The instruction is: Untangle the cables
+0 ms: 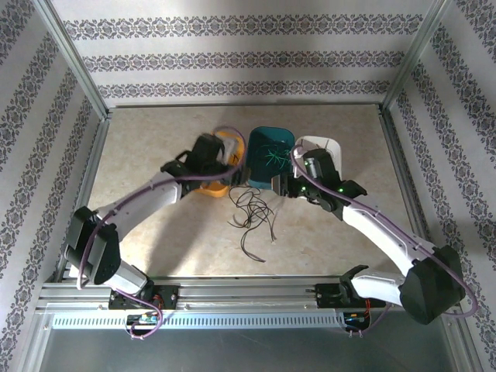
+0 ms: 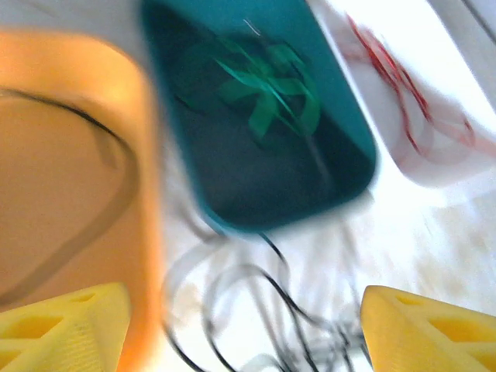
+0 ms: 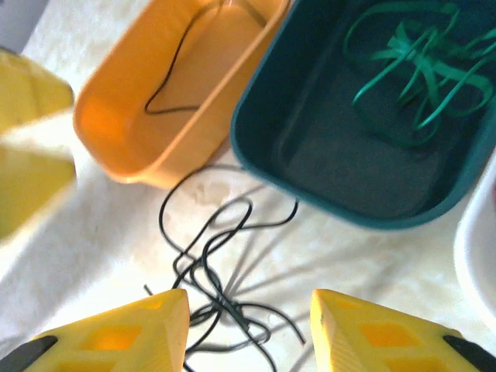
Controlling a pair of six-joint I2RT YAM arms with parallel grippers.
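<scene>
A beige mottled tabletop [image 1: 155, 132] carries, at mid-frame in a row, a rounded orange plastic tray [image 3: 124, 116], a teal plastic tray [image 1: 271, 130] and a white plastic tray [image 1: 322, 143]. Just below them lies a loose tangle of thin black wires [image 1: 252, 213].

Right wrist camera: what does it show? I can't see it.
A knot of thin black cables lies on the pale table, seen between the open yellow jaws of the right gripper. Behind it, an orange tray holds one black cable and a teal tray holds green cables.

No legible text, no labels, no brand names, no numbers, no signs to read
</scene>
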